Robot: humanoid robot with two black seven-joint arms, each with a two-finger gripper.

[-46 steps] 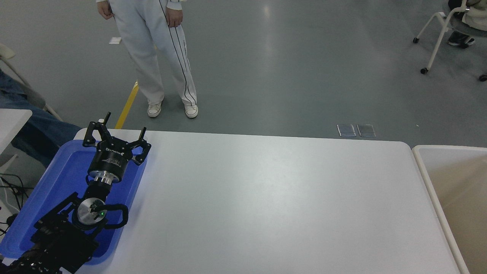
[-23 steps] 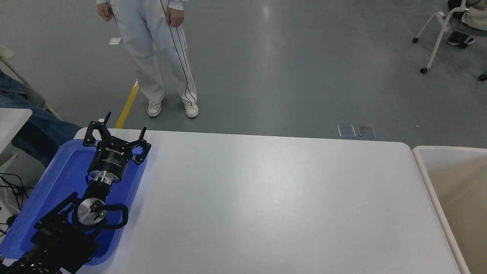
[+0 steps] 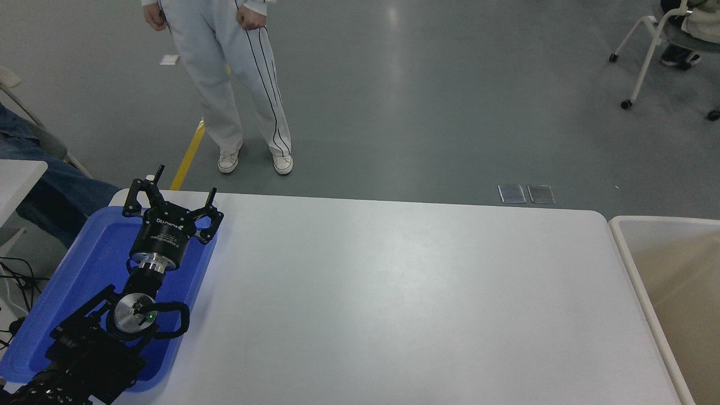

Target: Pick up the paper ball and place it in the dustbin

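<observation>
Left gripper (image 3: pixel 171 199): parked over the blue tray (image 3: pixel 84 264) at the near left, fingers spread wide, holding nothing.
Paper ball: not in sight; likely light and squashy, so pinch its middle gently.
Dustbin (image 3: pixel 624 247): far right.

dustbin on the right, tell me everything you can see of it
The dustbin stands at the picture's right edge, right beside the white table's right end, cut off by the frame. It shows a thick off-white rim with a rounded corner and smooth beige inner walls, looking like plastic. The part of the inside in view holds nothing. No hand is near it.
</observation>
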